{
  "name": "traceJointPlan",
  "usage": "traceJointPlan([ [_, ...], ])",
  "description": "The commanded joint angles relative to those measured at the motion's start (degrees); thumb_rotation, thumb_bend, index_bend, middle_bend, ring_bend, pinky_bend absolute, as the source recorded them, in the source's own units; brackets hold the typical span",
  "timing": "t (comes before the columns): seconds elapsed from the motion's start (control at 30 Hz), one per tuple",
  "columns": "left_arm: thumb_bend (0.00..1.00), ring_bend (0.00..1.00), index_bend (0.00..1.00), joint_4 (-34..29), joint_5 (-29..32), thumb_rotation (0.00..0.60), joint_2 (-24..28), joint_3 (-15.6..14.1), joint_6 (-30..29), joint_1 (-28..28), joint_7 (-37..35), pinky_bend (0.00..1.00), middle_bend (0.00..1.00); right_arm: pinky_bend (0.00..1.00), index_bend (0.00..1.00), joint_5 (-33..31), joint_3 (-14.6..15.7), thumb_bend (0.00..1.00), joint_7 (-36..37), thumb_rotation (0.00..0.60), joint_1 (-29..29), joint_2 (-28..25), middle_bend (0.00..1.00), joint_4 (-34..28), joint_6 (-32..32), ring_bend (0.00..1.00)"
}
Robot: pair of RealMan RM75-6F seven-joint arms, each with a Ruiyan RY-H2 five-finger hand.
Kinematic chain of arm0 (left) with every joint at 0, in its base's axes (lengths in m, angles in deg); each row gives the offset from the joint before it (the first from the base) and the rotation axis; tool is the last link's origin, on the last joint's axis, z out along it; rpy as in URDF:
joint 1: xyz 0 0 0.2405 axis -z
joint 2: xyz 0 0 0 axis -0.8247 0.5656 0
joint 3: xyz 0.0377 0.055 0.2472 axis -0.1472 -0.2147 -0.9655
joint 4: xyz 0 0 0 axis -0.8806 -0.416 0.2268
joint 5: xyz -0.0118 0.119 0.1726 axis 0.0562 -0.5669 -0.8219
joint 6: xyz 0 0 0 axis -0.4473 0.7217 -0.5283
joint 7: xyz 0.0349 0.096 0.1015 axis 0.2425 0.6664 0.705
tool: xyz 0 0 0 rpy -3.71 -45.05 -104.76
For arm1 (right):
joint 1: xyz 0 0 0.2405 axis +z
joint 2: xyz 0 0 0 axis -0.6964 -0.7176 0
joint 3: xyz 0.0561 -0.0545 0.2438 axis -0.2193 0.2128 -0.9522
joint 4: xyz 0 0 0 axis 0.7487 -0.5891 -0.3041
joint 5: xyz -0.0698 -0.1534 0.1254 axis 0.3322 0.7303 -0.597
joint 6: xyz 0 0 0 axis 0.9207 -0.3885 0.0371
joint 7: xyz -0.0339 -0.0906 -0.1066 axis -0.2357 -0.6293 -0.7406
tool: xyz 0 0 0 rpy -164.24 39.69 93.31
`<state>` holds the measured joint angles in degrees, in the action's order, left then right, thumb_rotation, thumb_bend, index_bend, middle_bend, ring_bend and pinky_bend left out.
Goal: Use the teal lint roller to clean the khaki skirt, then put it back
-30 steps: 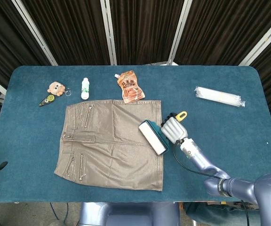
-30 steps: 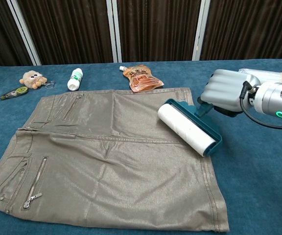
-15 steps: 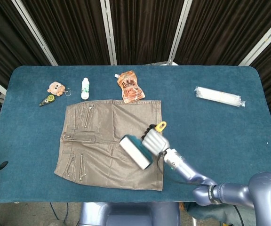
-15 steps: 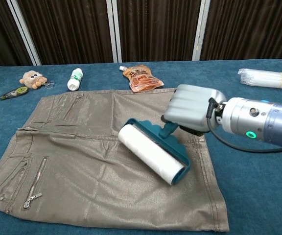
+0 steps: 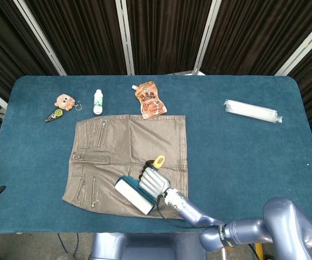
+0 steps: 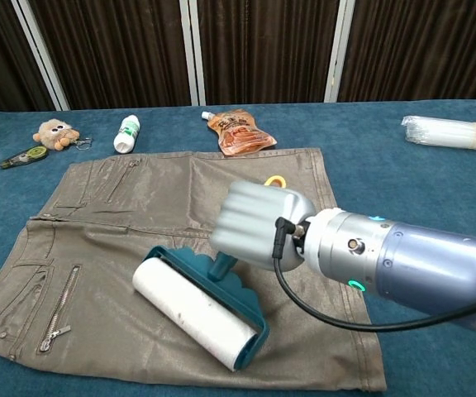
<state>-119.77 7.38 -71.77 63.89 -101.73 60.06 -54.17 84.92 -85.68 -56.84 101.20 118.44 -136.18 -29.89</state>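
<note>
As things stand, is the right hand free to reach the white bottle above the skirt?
Probably not: the right hand grips the teal lint roller on the khaki skirt, far from the white bottle.

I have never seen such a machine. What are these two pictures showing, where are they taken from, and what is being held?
This is a robot with two arms and finger hands at a blue table. One picture looks down from its head, the other forward from its chest. Its right hand holds a teal lint roller on a khaki skirt. The left hand is not visible. Behind the skirt lie a small plush toy, a white bottle, an orange pouch, and a clear packet far right.
</note>
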Motion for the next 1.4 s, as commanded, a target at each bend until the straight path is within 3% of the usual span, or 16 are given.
traceJointPlan([
  [0.03, 0.0, 0.0, 0.0, 0.0, 0.01, 0.6, 0.01, 0.02, 0.06, 0.05, -0.02, 0.0, 0.0, 0.39, 0.47, -0.58, 0.88, 1.0, 0.42, 0.6, -0.63, -2.0, 0.51, 1.65, 1.3, 0.4],
  [0.33, 0.0, 0.0, 0.0, -0.8, -0.6, 0.6, -0.06, -0.13, -0.36, 0.04, 0.87, 0.0, 0.0, 0.39, 0.47, -1.62, 1.98, 1.0, 6.76, 0.6, -3.52, -8.13, 0.51, 8.48, 1.7, 0.4],
  [0.6, 0.0, 0.0, 0.0, -1.36, -0.78, 0.6, -0.54, -0.25, -0.05, 0.37, 2.38, 0.0, 0.0, 0.39, 0.47, 0.02, 2.83, 1.0, 9.14, 0.6, -4.13, -9.34, 0.51, 9.15, 1.11, 0.4],
  [1.0, 0.0, 0.0, 0.0, -0.96, -0.33, 0.6, -0.41, -0.12, 0.12, 0.41, 1.74, 0.0, 0.0, 0.39, 0.47, 0.93, 2.24, 1.0, 0.89, 0.6, -0.89, -3.78, 0.51, -0.79, 1.15, 0.4],
  [1.4, 0.0, 0.0, 0.0, -0.03, 0.06, 0.6, 0.25, -0.01, 0.01, 0.06, -0.51, 0.0, 0.0, 0.39, 0.47, -1.17, 2.06, 1.0, -5.41, 0.6, 1.85, 1.64, 0.51, -2.47, 1.6, 0.4],
])
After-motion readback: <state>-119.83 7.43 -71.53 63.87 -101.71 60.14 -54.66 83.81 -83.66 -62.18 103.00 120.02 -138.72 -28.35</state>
